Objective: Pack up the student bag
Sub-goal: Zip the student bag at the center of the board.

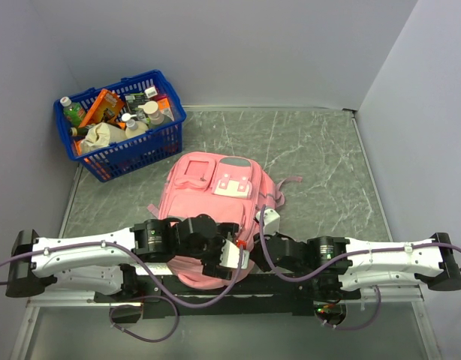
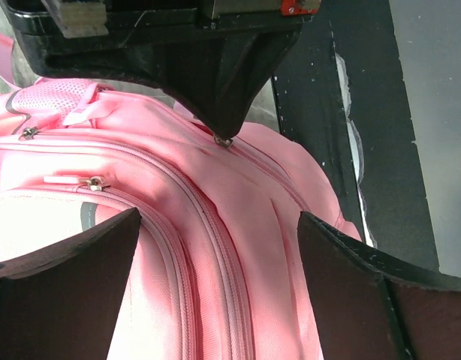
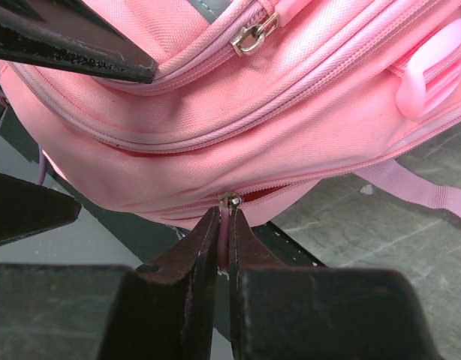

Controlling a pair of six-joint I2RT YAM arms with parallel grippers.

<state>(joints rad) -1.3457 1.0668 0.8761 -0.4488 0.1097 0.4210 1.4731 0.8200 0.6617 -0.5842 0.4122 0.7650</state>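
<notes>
The student bag (image 1: pixel 215 184), a large pink backpack, lies front up in the middle of the table, its top toward the arms. My left gripper (image 1: pixel 232 256) is open, its fingers straddling the bag's top edge (image 2: pixel 238 225) near two closed zip lines, holding nothing. My right gripper (image 3: pixel 224 214) is shut on the pink zipper pull (image 3: pixel 228 229) of the main zip, just below the metal slider (image 3: pixel 229 199). The zip shows a short open gap to the right of the slider. In the top view my right gripper (image 1: pixel 257 241) is at the bag's near right corner.
A blue plastic basket (image 1: pixel 137 154) with bottles and packets stands at the back left. A black rail (image 1: pixel 290 285) runs along the table's near edge under the bag's top. Grey walls close in the table on three sides.
</notes>
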